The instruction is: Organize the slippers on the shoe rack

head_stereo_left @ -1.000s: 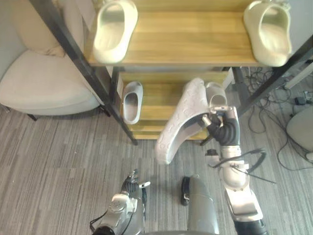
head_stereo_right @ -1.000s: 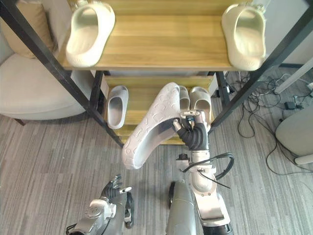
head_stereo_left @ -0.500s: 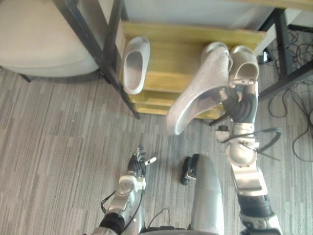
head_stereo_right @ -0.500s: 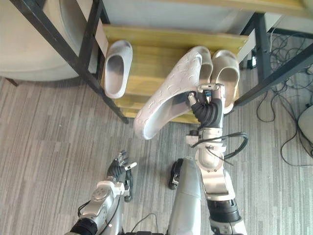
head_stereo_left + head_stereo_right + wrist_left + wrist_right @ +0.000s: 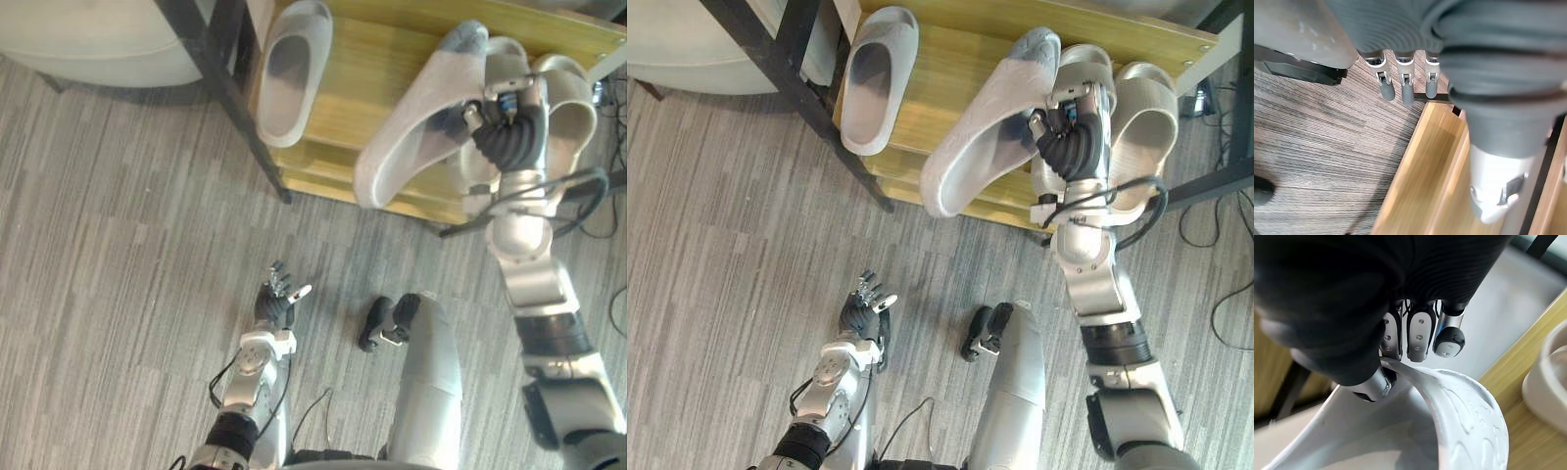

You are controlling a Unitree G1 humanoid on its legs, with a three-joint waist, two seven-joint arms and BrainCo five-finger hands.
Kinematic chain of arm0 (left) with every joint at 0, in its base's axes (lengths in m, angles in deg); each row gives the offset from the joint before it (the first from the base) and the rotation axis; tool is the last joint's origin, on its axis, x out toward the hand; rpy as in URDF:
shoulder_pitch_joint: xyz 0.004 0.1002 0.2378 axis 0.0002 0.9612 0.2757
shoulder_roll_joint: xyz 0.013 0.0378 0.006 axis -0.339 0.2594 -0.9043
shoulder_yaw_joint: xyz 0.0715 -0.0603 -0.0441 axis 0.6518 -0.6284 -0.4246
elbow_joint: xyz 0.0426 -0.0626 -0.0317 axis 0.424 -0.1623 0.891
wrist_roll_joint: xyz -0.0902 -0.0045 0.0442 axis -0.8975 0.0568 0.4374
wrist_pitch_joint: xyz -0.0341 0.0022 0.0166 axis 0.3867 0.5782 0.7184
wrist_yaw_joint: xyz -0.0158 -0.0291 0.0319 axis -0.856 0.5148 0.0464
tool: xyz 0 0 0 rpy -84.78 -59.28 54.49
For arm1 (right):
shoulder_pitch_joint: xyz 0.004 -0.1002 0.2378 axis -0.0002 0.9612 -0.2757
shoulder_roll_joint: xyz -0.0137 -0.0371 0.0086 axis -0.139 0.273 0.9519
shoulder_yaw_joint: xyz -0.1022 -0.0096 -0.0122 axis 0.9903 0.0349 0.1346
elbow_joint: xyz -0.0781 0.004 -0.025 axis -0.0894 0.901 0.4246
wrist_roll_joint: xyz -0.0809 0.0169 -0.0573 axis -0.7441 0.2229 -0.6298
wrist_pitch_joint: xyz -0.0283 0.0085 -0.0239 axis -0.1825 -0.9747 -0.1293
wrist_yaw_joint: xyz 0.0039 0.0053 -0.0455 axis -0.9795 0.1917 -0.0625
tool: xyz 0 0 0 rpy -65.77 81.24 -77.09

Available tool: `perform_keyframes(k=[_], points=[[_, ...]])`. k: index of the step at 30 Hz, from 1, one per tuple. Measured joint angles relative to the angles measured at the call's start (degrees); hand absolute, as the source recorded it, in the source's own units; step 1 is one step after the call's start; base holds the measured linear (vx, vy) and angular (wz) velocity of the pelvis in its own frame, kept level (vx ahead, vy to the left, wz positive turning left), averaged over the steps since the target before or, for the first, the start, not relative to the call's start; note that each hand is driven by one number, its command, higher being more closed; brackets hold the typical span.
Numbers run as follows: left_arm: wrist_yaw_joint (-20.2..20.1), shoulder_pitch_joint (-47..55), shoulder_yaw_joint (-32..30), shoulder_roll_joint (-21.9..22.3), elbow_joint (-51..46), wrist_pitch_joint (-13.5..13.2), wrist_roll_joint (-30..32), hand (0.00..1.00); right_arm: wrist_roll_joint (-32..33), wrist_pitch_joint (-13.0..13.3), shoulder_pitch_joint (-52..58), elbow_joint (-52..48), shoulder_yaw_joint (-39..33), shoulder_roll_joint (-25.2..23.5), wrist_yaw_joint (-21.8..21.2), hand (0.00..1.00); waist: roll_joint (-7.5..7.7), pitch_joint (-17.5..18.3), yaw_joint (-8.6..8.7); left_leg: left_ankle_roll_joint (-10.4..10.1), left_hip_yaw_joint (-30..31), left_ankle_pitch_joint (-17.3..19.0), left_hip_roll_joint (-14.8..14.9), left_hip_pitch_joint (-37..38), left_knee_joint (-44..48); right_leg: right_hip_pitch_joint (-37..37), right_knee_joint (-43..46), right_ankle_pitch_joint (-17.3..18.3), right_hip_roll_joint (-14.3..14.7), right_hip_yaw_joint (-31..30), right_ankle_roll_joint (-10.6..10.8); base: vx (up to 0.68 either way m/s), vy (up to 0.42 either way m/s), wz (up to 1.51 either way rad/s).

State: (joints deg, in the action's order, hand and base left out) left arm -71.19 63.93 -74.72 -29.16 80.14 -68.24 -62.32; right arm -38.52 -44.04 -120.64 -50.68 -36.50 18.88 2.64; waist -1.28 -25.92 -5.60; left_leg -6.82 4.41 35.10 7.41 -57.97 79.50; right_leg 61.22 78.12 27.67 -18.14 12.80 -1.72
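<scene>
My right hand is shut on the rim of a pale grey slipper, fingers over the edge and thumb inside in the right wrist view. The slipper hangs tilted, opening up, above the lower wooden shelf of the shoe rack. A matching grey slipper lies on that shelf at its left end. A pair of beige slippers rests at the shelf's right end, partly behind my right hand. My left hand hangs low over the floor, fingers straight and holding nothing.
A black metal rack post slants down at the shelf's left corner. A pale armchair cushion sits left of the rack. The shelf's front edge shows close by in the left wrist view. Grey carpet stretches in front.
The view has tipped down and closed in on the lower shelf. My right hand has carried the grey slipper forward, from over the floor to above the shelf.
</scene>
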Motion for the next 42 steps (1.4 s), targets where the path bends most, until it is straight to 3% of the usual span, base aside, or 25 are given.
perform_keyframes(k=[11,16,28,42], points=[[-0.8,-2.1,-0.2,-0.1,-0.5,-1.5,-0.5,0.0,-2.1,1.2,-16.2,14.6,17.8,9.3,-5.5,1.0,0.02,0.0,-1.86,-1.7,2.7,-1.2,-1.3,-3.8,-0.6,1.7,0.9,1.4,-2.0,3.1,-0.2,0.05,-0.079,0.14],[-1.0,-2.7,-0.3,-0.3,-2.3,-2.1,-0.6,0.0,-6.1,2.2,-23.6,19.5,22.7,10.5,-5.9,1.0,0.31,-0.9,-3.15,-2.5,3.3,-2.3,-2.1,-5.4,-1.3,2.9,1.3,1.4,-3.0,4.0,-0.2,0.04,-0.069,0.13],[-0.9,-3.1,-3.2,-3.8,-1.2,-2.1,-1.8,0.0,-16.6,-1.2,-29.2,27.1,24.6,10.2,-2.8,1.0,1.18,-1.5,-4.4,-3.0,4.1,-4.0,-2.9,-6.3,-2.8,2.9,0.6,1.4,-3.9,5.1,-0.1,0.02,-0.056,0.07],[-0.5,-1.2,-4.9,-5.2,0.7,-1.0,-3.4,0.0,-18.6,-5.0,-33.2,33.5,22.0,8.1,1.6,1.0,1.38,-1.6,-4.72,-3.7,5.0,-6.2,-3.1,-7.0,-5.2,2.9,-0.5,1.3,-4.2,6.6,-0.4,0.03,-0.042,0.05]])
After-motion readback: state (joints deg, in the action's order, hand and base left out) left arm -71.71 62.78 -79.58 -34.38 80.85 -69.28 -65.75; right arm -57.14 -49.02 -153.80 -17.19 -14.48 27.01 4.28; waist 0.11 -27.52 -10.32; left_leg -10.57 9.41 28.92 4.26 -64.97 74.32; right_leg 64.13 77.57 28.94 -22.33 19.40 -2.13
